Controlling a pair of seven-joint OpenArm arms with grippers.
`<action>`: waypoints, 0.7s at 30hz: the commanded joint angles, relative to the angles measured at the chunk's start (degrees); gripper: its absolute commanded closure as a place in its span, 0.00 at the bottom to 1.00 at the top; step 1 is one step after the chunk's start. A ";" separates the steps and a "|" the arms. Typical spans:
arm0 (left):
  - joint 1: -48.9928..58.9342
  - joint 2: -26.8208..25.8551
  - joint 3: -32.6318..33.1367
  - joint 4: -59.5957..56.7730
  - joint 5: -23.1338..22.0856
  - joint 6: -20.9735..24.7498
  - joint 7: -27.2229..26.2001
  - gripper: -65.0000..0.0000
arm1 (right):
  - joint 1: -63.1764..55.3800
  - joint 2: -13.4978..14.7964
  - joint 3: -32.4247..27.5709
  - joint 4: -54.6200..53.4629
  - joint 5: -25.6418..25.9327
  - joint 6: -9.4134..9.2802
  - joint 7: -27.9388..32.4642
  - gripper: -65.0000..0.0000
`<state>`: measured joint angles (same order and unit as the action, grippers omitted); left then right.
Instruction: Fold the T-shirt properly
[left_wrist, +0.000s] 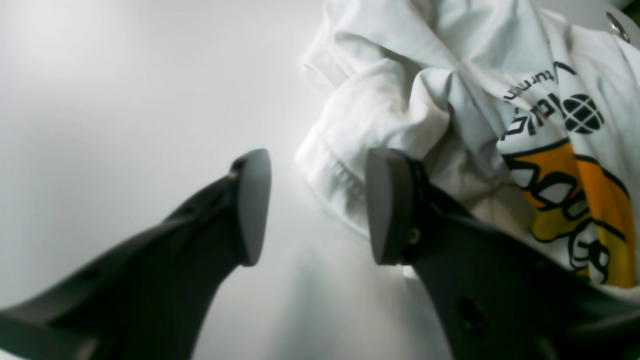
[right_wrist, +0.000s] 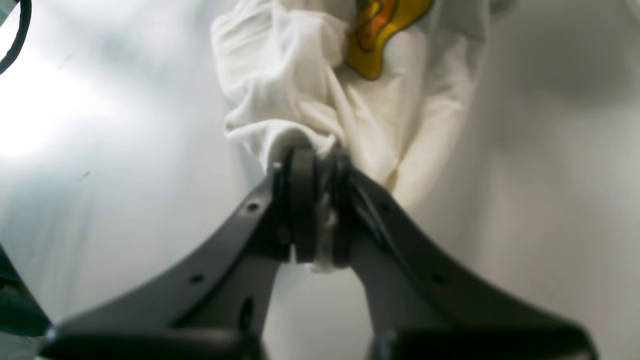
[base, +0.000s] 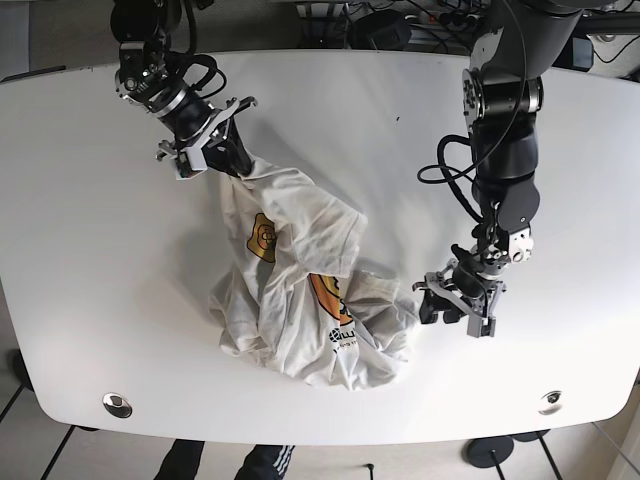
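Observation:
The white T-shirt lies crumpled in the middle of the table, with a yellow-orange print and dark lettering showing. My right gripper is at the shirt's far-left end. In the right wrist view this gripper is shut on a bunched edge of the T-shirt. My left gripper stands just beyond the shirt's right edge. In the left wrist view it is open, with a hemmed fold of the T-shirt just ahead of its right finger and bare table between the pads.
The white table has a round metal fitting near each front corner. Cables lie beyond the far edge. The left arm's cable loops above the table on the right.

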<state>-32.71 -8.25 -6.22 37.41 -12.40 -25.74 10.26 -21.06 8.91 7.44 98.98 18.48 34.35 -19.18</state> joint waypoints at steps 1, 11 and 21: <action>-3.99 -0.58 0.99 -3.25 -1.18 -0.42 -3.80 0.34 | 0.27 0.28 0.34 1.02 1.34 0.25 1.55 0.97; -4.87 1.97 10.04 -6.24 -1.00 -0.42 -6.53 0.27 | 0.27 0.10 0.43 1.46 1.87 0.07 1.55 0.97; -3.82 1.35 11.98 -12.92 -0.65 -0.33 -9.16 1.00 | 0.27 0.10 0.78 1.55 1.96 -0.02 1.55 0.97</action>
<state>-35.24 -6.17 5.74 24.25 -13.65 -27.07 0.14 -21.06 8.54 7.88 99.15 19.16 34.35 -19.35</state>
